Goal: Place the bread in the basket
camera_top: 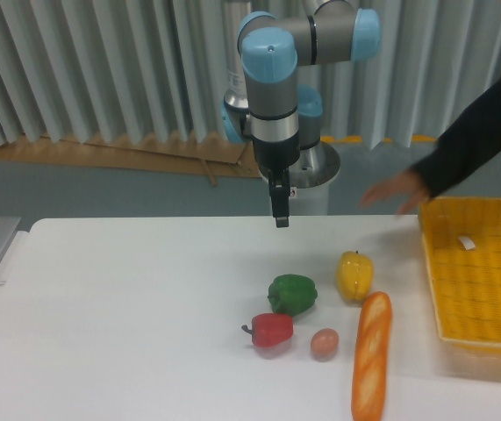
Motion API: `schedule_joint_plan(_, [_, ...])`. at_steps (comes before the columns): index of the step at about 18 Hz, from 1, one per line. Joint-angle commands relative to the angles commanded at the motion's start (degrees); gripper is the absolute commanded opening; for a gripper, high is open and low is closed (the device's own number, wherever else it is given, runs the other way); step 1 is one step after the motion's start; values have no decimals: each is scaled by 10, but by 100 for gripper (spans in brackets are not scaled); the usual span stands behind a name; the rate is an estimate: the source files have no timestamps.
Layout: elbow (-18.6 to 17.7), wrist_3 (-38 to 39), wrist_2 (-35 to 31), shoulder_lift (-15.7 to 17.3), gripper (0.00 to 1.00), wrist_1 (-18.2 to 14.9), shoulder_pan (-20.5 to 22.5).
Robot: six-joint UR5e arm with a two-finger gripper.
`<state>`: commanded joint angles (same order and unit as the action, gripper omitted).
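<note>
The bread [371,354] is a long orange-golden baguette lying on the white table at the front right, pointing away from the camera. The yellow woven basket [481,333] stands at the right edge, with a small white tag [467,242] inside. My gripper [281,219] hangs above the table's back middle, well up and to the left of the bread. It holds nothing; its fingers appear edge-on as one dark bar, so I cannot tell if it is open or shut.
A yellow pepper [354,274], a green pepper [292,294], a red pepper [272,330] and a small brown egg [324,343] lie left of the bread. A person's arm and hand [395,192] reach in near the basket's far corner.
</note>
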<state>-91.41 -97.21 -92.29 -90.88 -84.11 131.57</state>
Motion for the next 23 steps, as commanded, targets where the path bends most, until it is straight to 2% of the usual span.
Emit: schedule_joint_plan(23, [-3,7,0,4,100,-1,-4])
